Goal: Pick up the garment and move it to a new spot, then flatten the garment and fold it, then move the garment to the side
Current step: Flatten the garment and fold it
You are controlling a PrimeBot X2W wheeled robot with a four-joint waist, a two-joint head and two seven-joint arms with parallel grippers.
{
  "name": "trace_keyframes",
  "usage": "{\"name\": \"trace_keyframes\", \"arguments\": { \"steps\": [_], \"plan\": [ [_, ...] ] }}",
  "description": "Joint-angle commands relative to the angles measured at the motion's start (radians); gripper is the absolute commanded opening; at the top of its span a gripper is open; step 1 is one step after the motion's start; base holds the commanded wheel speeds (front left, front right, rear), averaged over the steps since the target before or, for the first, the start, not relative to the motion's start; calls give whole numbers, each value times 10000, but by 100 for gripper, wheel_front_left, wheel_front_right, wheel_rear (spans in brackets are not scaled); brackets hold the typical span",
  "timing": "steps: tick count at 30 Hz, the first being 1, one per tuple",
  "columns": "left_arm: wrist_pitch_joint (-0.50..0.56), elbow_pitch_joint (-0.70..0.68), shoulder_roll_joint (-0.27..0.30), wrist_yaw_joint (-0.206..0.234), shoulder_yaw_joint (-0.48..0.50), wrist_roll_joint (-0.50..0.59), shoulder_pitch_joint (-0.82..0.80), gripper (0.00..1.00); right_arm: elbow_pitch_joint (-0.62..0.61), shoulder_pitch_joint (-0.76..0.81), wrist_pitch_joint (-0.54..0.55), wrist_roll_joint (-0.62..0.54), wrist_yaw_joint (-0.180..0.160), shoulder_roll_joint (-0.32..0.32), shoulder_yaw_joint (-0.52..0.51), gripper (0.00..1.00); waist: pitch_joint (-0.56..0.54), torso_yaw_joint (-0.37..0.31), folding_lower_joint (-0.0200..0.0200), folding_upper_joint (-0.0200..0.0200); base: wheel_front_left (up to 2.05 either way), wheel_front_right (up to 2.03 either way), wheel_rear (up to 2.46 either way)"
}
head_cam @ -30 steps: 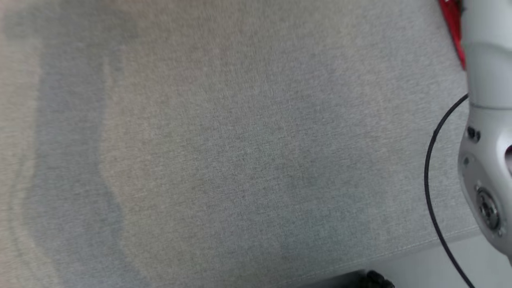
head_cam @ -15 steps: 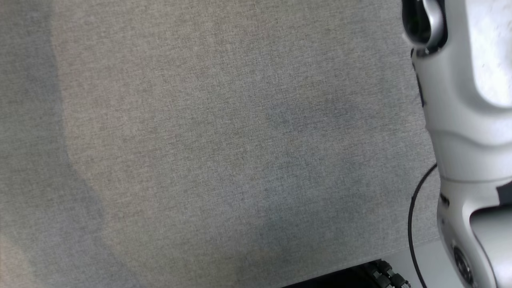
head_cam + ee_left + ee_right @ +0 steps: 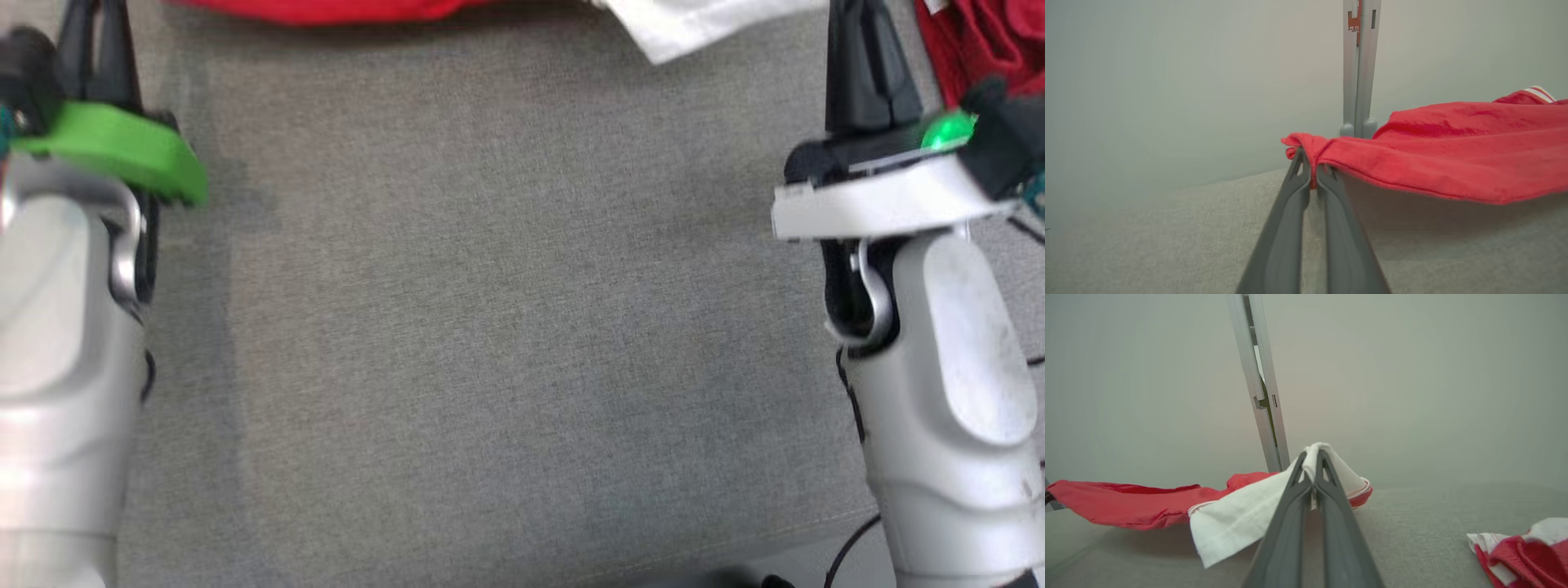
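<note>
The garment (image 3: 326, 10) is red with a white part (image 3: 694, 24) and shows along the top edge of the head view. It is stretched between my two grippers, hanging just above the grey surface (image 3: 506, 327). My left gripper (image 3: 1309, 157) is shut on a bunched red corner (image 3: 1312, 147), and the red cloth (image 3: 1453, 163) runs off to the right. My right gripper (image 3: 1311, 455) is shut on the white part (image 3: 1237, 522), which droops to the surface. In the head view the left gripper (image 3: 96, 33) is at the upper left and the right gripper (image 3: 861, 49) at the upper right.
A second red and white cloth (image 3: 1523, 555) lies crumpled to the right of my right gripper, also at the head view's top right corner (image 3: 988, 41). A grey post (image 3: 1359, 61) stands against the pale wall behind. The surface's front edge (image 3: 816, 531) runs along the bottom right.
The head camera has swung, so the whole picture has shifted. Both grippers and the garment's edge have come into it, where before only the right forearm and bare grey surface showed.
</note>
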Motion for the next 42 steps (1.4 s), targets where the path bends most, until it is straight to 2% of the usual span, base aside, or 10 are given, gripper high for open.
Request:
{"name": "trace_keyframes", "arguments": {
  "steps": [1,4,5,9,15,20,26,30,35,42],
  "plan": [
    [-25,-413,-80,116,135,-105,849,0,-158,639,-42,137,-16,-23,-40,0,-1061,397,0,0,0,0,0],
    [-25,-1593,-249,371,370,-151,2604,0,-600,1818,-42,271,-16,-25,-186,0,-1642,467,0,0,0,0,0],
    [-26,-2303,-416,521,530,-192,3738,0,-880,2587,-42,401,-16,-26,-297,0,-1969,501,0,0,0,0,0],
    [-26,-3347,-833,762,695,-250,5722,0,-1305,3964,-42,621,-16,-26,-532,0,-2627,589,0,0,0,0,0],
    [-27,-4470,-1330,1099,853,-223,8010,0,-1701,5747,-42,819,-16,-27,-526,0,-3424,632,0,0,0,0,0],
    [-27,-5347,-1389,1275,915,-117,9420,0,-2276,7098,-42,885,-16,-26,-612,0,-3918,626,0,0,0,0,0],
    [91,-6787,-1188,1630,1065,-45,10550,0,-3634,8200,122,890,-16,-23,-770,0,-4201,563,0,0,0,0,0],
    [598,-7460,-1070,1757,1004,-120,11027,0,-4230,8496,422,824,-16,-20,-695,0,-4231,533,0,0,0,0,0],
    [1027,-7248,-1123,1627,806,-315,11191,0,-3705,8439,543,1064,-16,-21,-635,0,-4189,553,0,0,0,0,0],
    [1087,-6367,-1222,1353,647,-659,10825,0,-2269,7871,385,1316,-16,-20,-354,0,-3912,641,0,0,0,0,0]
  ]
}}
